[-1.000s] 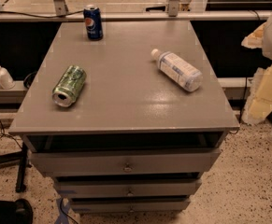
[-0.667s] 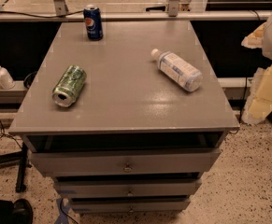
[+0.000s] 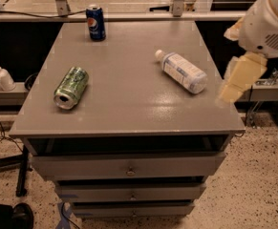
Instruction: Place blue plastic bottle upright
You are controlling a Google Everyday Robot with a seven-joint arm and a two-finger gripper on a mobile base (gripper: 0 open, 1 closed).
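The blue plastic bottle (image 3: 182, 71) lies on its side on the right half of the grey table top (image 3: 129, 109). It is clear and pale bluish, with a white label; its white cap points to the back left. My gripper (image 3: 238, 79) shows as a cream-coloured part below the white arm housing (image 3: 267, 20), at the table's right edge. It is just right of the bottle's base, apart from it and holding nothing that I can see.
A green can (image 3: 71, 87) lies on its side at the table's left. A dark blue Pepsi can (image 3: 95, 22) stands upright at the back. A small white pump bottle (image 3: 1, 75) stands on a ledge off to the left. Drawers (image 3: 129, 168) sit under the top.
My arm and gripper have moved left, closer to the table's right edge and the bottle. The bottle and the cans have not moved.
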